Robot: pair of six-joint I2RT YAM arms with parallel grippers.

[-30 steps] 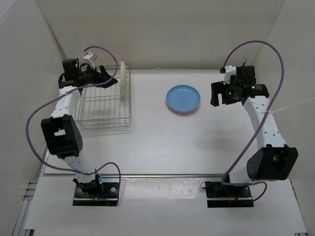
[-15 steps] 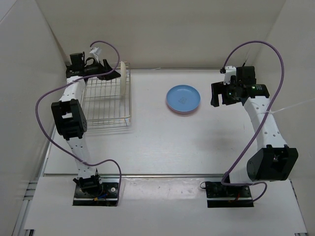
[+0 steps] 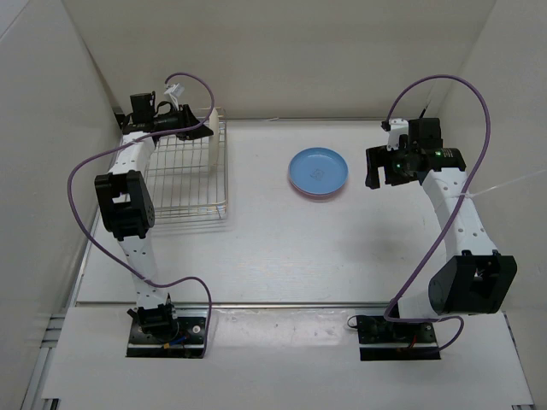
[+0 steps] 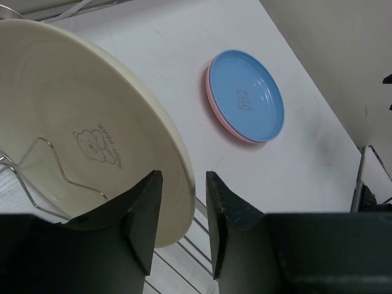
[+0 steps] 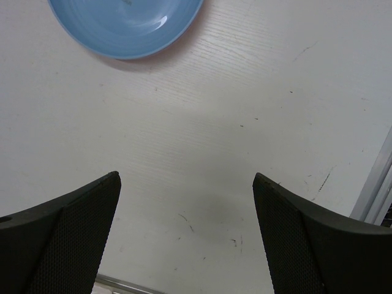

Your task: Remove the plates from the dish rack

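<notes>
A cream-white plate (image 3: 210, 143) stands on edge at the right side of the wire dish rack (image 3: 175, 184). In the left wrist view its rim (image 4: 177, 141) lies between the fingers of my left gripper (image 4: 184, 176). The jaws stand narrow around the rim, with a thin gap still showing at the right finger. A blue plate (image 3: 318, 170) lies on the table, stacked on a pink plate whose edge (image 4: 215, 116) peeks out. My right gripper (image 3: 374, 167) hovers open just right of that stack, holding nothing (image 5: 187, 177).
The rack sits in the back left corner, near the white walls. Its wires (image 4: 190, 260) run under the left fingers. A purple cable loops over each arm. In the right wrist view the blue plate (image 5: 125, 24) is at the top edge.
My left arm has swung toward the back and reached over the rack to the cream plate. Its jaws have narrowed around the rim. The right arm has hardly moved.
</notes>
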